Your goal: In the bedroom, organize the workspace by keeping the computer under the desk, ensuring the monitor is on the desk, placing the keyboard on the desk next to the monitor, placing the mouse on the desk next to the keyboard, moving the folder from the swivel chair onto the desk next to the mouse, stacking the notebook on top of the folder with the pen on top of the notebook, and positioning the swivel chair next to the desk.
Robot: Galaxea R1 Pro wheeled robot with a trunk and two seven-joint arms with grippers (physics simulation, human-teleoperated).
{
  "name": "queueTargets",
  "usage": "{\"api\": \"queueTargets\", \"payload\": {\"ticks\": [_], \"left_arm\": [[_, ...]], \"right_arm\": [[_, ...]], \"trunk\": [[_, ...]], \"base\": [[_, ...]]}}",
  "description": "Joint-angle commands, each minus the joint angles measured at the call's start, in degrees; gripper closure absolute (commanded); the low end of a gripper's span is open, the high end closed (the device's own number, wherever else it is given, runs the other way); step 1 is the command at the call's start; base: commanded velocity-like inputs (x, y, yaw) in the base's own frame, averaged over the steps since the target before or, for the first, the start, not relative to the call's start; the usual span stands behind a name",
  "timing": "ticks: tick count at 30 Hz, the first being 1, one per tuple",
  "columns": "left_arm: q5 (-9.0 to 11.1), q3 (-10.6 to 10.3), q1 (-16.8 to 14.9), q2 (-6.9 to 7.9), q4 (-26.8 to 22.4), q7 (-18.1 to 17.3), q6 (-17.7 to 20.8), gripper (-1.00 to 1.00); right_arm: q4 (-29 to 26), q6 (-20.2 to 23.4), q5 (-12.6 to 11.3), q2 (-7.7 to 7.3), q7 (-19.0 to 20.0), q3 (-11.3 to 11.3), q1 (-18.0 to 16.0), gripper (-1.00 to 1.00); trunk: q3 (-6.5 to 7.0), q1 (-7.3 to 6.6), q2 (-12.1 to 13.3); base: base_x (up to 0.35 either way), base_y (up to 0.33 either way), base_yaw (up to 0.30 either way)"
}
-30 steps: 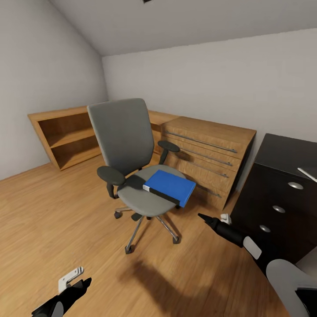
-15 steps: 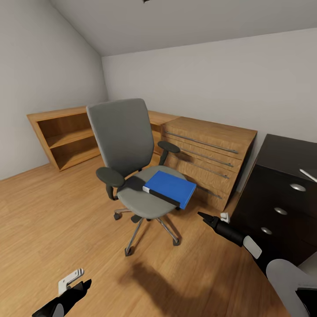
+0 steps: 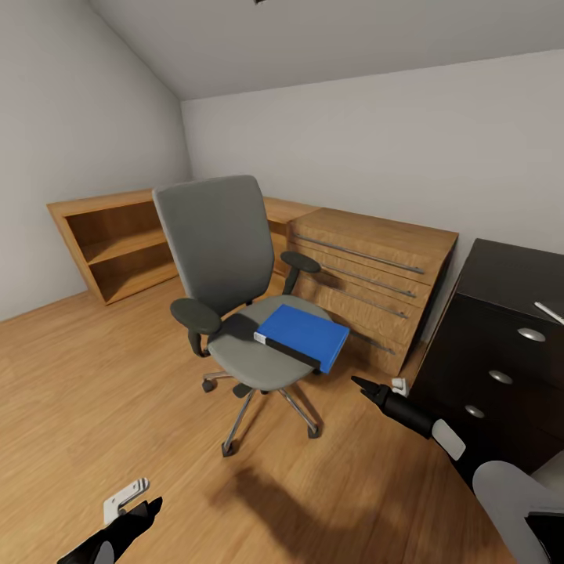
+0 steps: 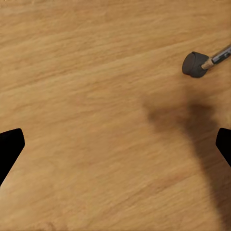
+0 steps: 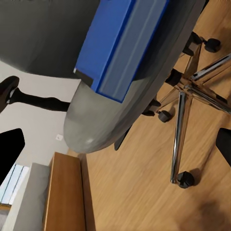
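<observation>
on the swivel chair [image 3: 235, 313] seat the folder [image 3: 304, 333] lies ahead of the nearer right hand [image 3: 362, 385] (fingers spread, holding nothing), its long axis slanting away.

Grey swivel chair [image 3: 227, 258], upright on a wooden floor, black armrests, chrome star base on black castors. On its seat, bright blue folder [image 3: 304, 333], lying flat, dark spine toward the seat's front, one corner past the seat edge. At far right, glossy black counter [image 3: 509, 270] with round silver knobs; on top, thin white pen [image 3: 548, 312], near the edge.
</observation>
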Motion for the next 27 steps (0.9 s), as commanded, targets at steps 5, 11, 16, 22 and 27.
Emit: {"api": "queueTargets", "payload": {"ticks": [5, 11, 16, 22, 27], "left_arm": [[0.44, 0.18, -0.03, -0.02, 0.75, -0.17, 0.33, -1.00], [0.46, 0.20, -0.03, -0.02, 1.36, -0.13, 0.32, -1.00], [0.46, 0.20, -0.03, -0.02, 1.46, -0.11, 0.32, -1.00], [0.46, 0.20, -0.03, -0.02, 1.48, -0.10, 0.32, -1.00], [0.46, 0.20, -0.03, -0.02, 1.48, -0.11, 0.32, -1.00]], "right_arm": [[0.06, 0.43, -0.37, 0.01, -0.05, -0.16, -0.03, -1.00], [0.10, 0.35, -0.37, 0.12, -0.12, -1.07, -0.03, -1.00], [0.16, 0.34, -0.37, 0.17, -0.13, -1.27, -0.03, -1.00], [0.17, 0.34, -0.37, 0.22, -0.13, -1.32, -0.03, -1.00], [0.17, 0.34, -0.37, 0.25, -0.13, -1.32, -0.03, -1.00]], "trunk": [[-0.05, -0.01, -0.02], [-0.05, -0.01, -0.02], [-0.05, -0.01, -0.02], [-0.05, -0.01, -0.02], [-0.05, -0.01, -0.02]], "base": [[0.170, 0.060, 0.000], [0.106, 0.030, 0.000], [0.023, 0.006, 0.000], [0.004, 0.001, 0.000], [0.001, 0.000, 0.000]]}}
